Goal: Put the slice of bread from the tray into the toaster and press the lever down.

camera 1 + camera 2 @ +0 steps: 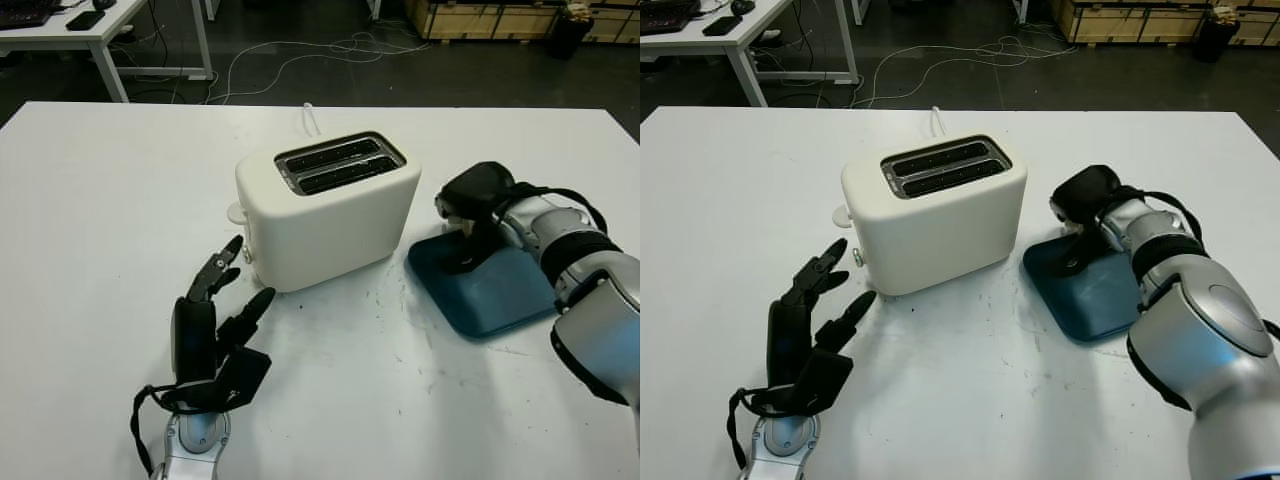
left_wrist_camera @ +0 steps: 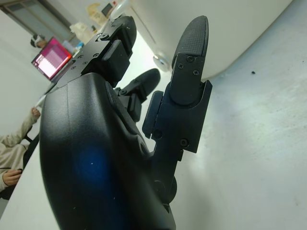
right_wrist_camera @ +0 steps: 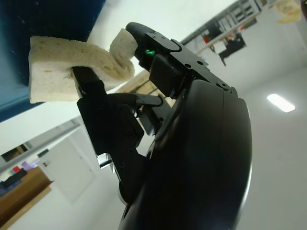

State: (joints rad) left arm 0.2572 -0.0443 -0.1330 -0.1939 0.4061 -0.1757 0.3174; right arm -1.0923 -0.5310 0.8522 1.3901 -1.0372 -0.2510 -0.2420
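i see my left hand point(image 1: 222, 320) open near the table's point(image 1: 100, 250) front edge, just short of the white toaster point(image 1: 330, 205) at centre. my right hand point(image 1: 478, 215) pinches the bread slice point(image 3: 72, 67) over the blue tray point(image 1: 490, 290) toward the right edge. cables point(image 1: 300, 55) trail across the dark floor behind.

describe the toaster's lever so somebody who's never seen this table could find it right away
On the white table stands a cream two-slot toaster. Go to its narrow end, the one facing the open left hand, away from the blue tray. The lever is the small cream knob protruding there, just above a small grey button.
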